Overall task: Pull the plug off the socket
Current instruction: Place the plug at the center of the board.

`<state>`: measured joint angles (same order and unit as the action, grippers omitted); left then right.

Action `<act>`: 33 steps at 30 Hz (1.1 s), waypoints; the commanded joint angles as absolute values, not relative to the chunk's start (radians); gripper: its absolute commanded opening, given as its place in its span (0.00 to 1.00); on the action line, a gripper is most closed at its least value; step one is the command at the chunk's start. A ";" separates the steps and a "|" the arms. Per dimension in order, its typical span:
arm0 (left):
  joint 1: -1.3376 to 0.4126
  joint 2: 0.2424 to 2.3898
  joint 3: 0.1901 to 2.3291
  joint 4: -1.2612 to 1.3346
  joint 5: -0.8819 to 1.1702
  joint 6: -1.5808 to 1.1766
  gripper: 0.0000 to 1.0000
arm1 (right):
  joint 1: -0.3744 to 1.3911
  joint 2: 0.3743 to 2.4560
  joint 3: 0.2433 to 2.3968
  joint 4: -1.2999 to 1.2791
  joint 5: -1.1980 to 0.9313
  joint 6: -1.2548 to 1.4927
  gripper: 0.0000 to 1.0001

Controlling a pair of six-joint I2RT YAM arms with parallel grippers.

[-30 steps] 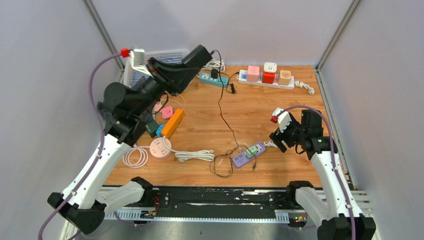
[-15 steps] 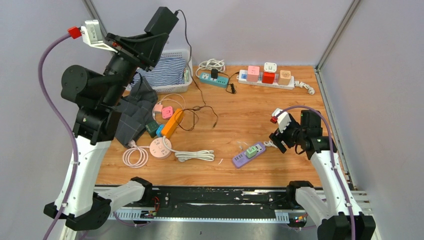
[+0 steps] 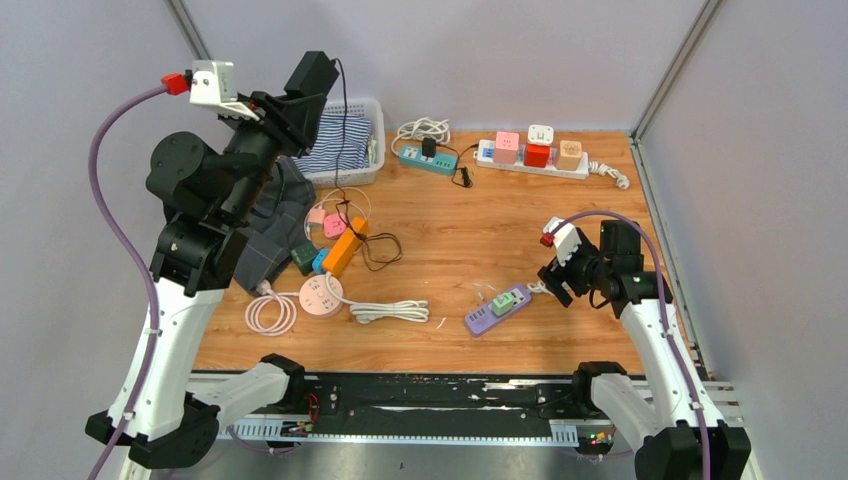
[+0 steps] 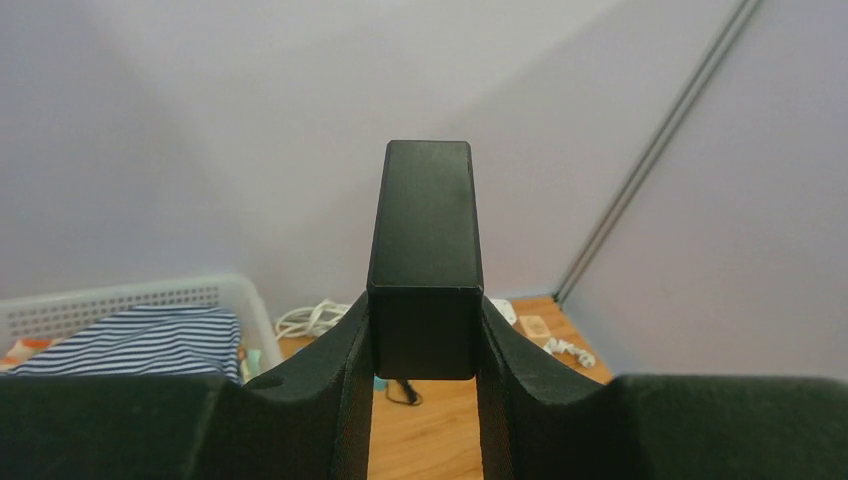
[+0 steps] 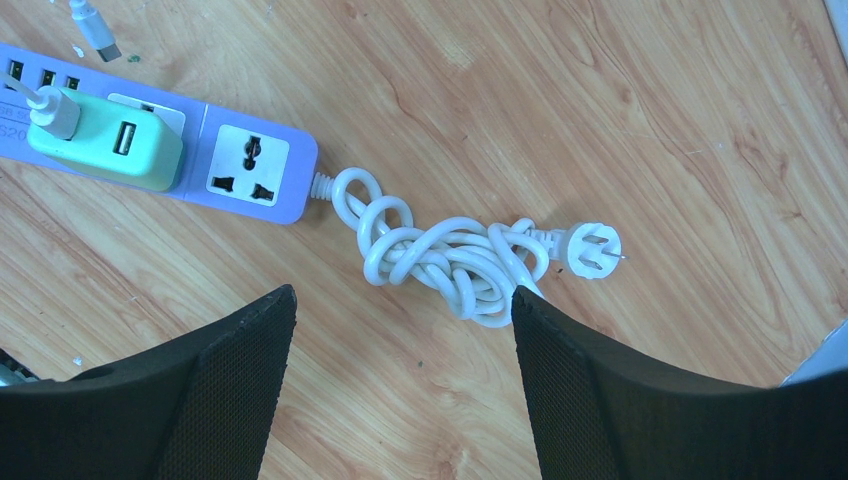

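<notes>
1. The left fingers are clenched on the black power adapter. They hold it high above the far-left basket, slightly lower than half a second ago.
2. Its black cord now lies bunched beside the orange power strip, dragged clear of the purple power strip.
3. The right fingers hang spread and empty just right of that purple strip, unmoved.

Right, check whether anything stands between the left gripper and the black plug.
Nothing visible does: the left gripper is shut on the black plug, both fingers against its sides, high above the table.
</notes>
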<state>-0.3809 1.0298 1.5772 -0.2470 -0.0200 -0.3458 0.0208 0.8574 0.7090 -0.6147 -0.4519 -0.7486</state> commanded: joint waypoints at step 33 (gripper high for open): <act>-0.144 1.329 1.266 -0.408 -0.340 -0.394 0.00 | 0.009 0.865 0.681 -0.618 -0.472 -0.764 0.80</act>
<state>-0.1520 1.2839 1.2816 -0.3790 -0.2844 -0.3229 0.0208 0.8669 0.6945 -0.6128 -0.4526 -0.7536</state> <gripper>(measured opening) 0.348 0.799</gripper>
